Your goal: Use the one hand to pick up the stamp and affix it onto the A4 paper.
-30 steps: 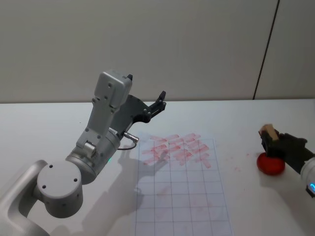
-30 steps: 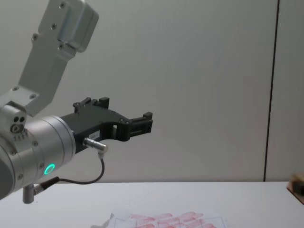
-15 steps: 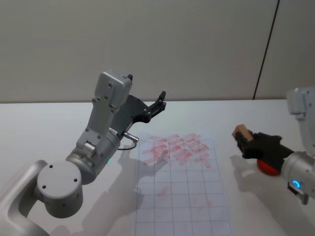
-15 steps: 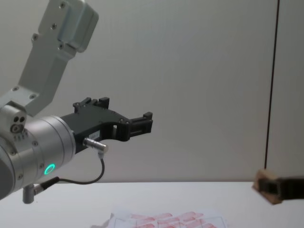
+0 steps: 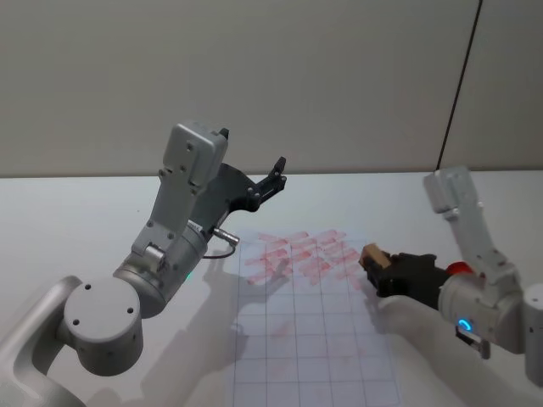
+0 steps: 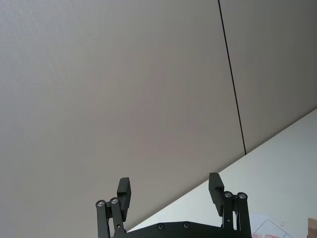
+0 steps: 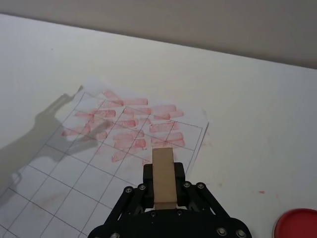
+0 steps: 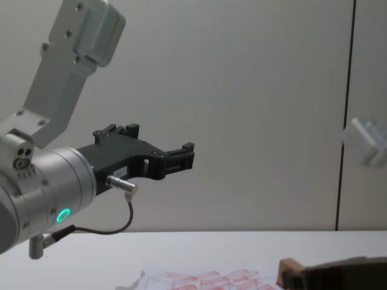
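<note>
My right gripper (image 5: 379, 270) is shut on the stamp (image 5: 371, 255), a small light-brown wooden block. It holds the block at the right edge of the A4 paper (image 5: 314, 339), beside the rows of pink-red prints. In the right wrist view the stamp (image 7: 163, 178) stands up between the black fingers of the right gripper (image 7: 163, 192), with the gridded paper (image 7: 84, 173) below it. The chest view shows the stamp (image 8: 289, 266) low over the paper (image 8: 205, 279). My left gripper (image 5: 276, 170) is raised above the table near the paper's left end, open and empty (image 6: 168, 191).
A round red ink pad (image 5: 459, 268) lies on the white table right of the paper, partly behind my right arm, and it also appears in the right wrist view (image 7: 296, 225). The left arm's large grey body (image 5: 161, 254) rises left of the paper.
My right gripper has carried the stamp leftward and lower, from above the red ink pad to the paper's right edge. The left arm has not moved.
</note>
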Robot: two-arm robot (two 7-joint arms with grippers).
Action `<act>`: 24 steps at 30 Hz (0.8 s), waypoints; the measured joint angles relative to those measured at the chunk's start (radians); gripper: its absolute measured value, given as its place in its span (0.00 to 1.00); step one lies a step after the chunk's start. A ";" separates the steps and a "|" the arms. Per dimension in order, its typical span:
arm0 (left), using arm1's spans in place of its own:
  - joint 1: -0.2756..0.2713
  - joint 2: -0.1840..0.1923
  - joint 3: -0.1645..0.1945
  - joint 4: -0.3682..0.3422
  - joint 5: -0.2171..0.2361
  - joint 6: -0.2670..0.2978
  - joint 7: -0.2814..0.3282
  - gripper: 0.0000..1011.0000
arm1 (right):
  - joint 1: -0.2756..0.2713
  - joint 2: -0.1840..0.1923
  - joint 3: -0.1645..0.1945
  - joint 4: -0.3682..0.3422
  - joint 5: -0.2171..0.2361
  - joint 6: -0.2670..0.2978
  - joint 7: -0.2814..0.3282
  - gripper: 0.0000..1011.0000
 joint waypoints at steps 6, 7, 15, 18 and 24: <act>0.000 0.000 0.000 0.000 0.000 0.000 0.000 0.99 | 0.030 -0.024 -0.022 0.042 -0.043 0.028 0.015 0.22; 0.000 0.000 0.000 0.000 0.000 0.000 0.000 0.99 | 0.033 -0.027 -0.025 0.046 -0.047 0.030 0.016 0.22; 0.000 0.000 0.000 0.000 0.000 0.000 0.000 0.99 | 0.068 -0.053 -0.047 0.088 -0.089 0.047 0.031 0.22; 0.000 0.000 0.000 0.000 0.000 0.000 0.000 0.99 | 0.075 -0.059 -0.051 0.098 -0.097 0.052 0.035 0.22; 0.000 0.000 0.000 0.000 0.000 0.000 0.000 0.99 | 0.091 -0.071 -0.061 0.125 -0.114 0.065 0.044 0.22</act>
